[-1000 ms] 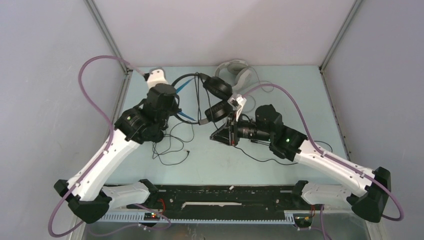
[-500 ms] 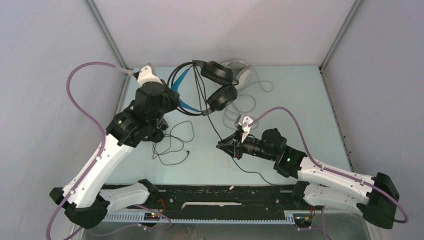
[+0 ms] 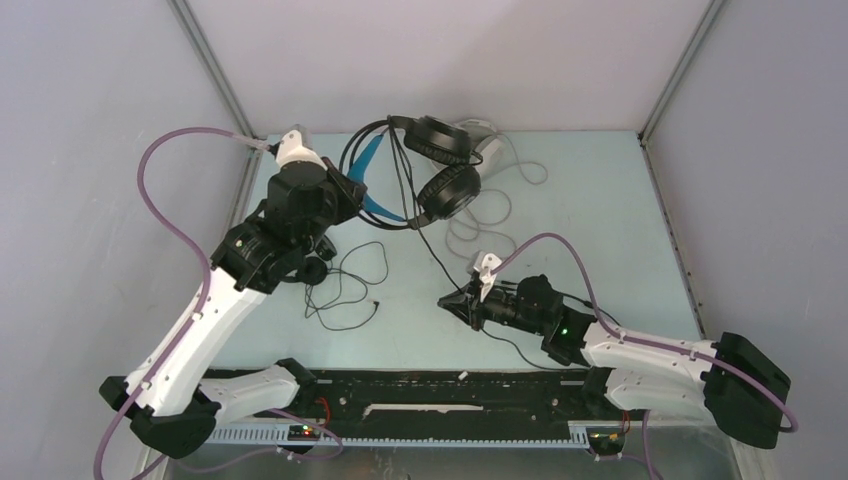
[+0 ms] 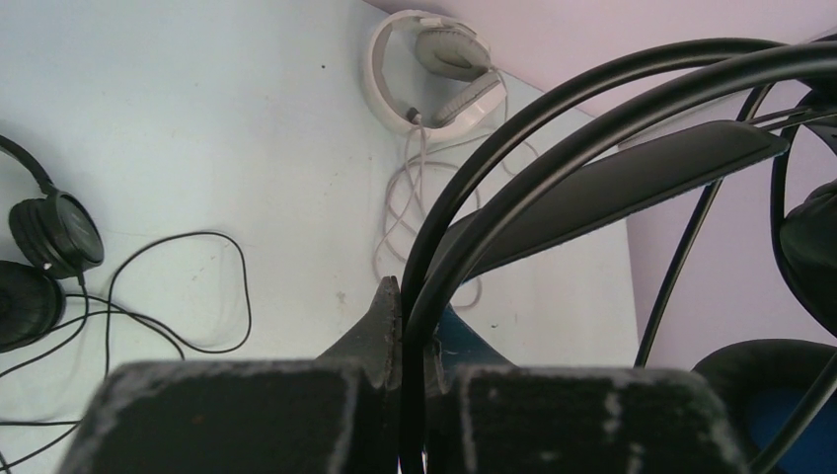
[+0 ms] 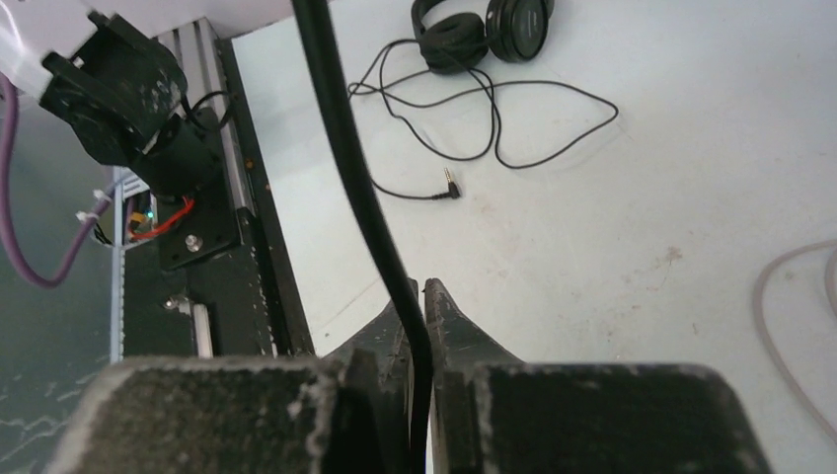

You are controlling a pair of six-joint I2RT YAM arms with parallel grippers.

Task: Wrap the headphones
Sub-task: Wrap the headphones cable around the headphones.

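Cord (image 5: 341, 128) is pinched in right tool (image 5: 421, 296), black headband (image 4: 612, 163) in left tool (image 4: 415, 321), white pair (image 4: 449, 51) and small pair (image 4: 59, 232) nearby.

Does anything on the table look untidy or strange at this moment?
Yes. The small pair's cord sprawls in loose loops by the left arm, plug end free. The white pair's cord also lies unwound at the back. The big black pair is held up by the left gripper, the black cord pinched in the right gripper.
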